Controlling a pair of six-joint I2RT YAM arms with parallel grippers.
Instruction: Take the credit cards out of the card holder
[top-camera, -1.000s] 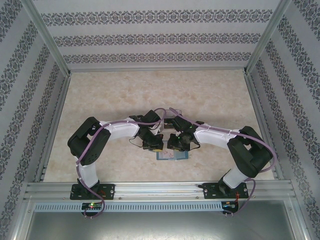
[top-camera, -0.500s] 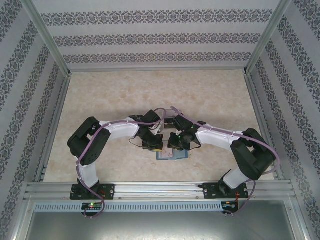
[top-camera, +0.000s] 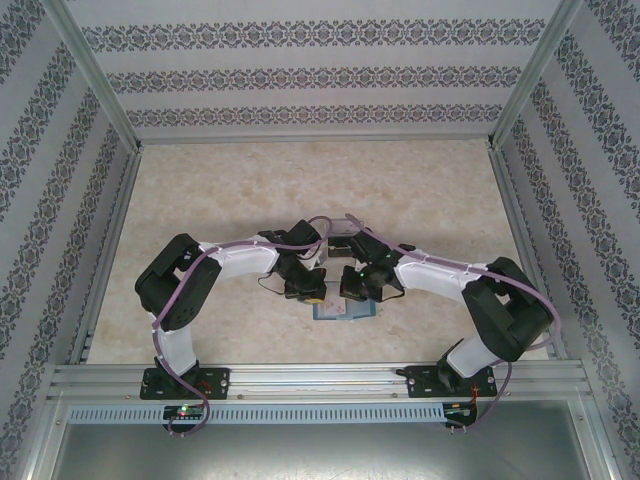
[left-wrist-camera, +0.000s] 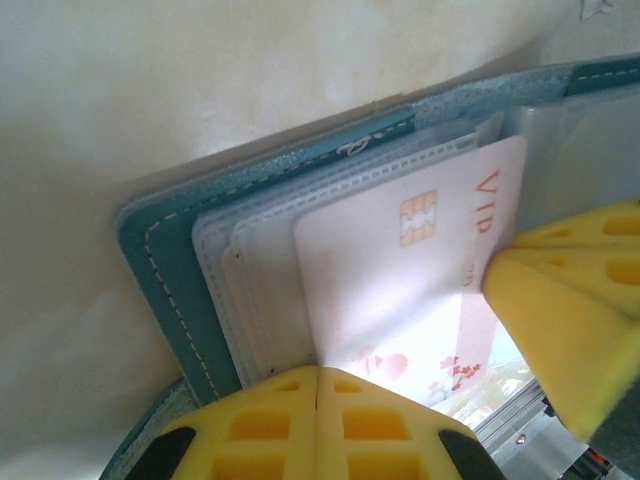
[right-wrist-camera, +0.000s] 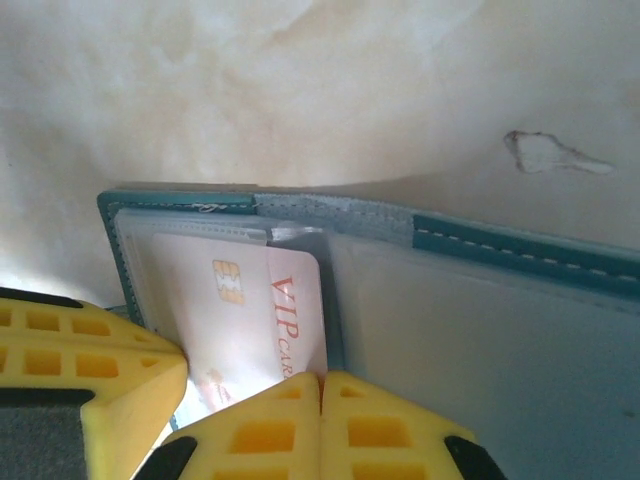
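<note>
A credit card (left-wrist-camera: 400, 260) lettered "VIP" juts from the open teal card holder (left-wrist-camera: 150, 260) on the tabletop (top-camera: 400, 190); the right claw (right-wrist-camera: 322, 400) pinches its edge, the left claw (left-wrist-camera: 318, 400) pressed together beside it, both arms folded inward.

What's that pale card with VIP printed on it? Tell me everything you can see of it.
The card is a thin, stiff-looking plastic rectangle, pale pinkish white, with a gold chip, orange-red VIP lettering and a small red floral print. It lies flat, partly out of a clear sleeve inside the open teal card holder. The left gripper and right gripper, both shut, meet its exposed edge; whether either pinches it is unclear.
</note>
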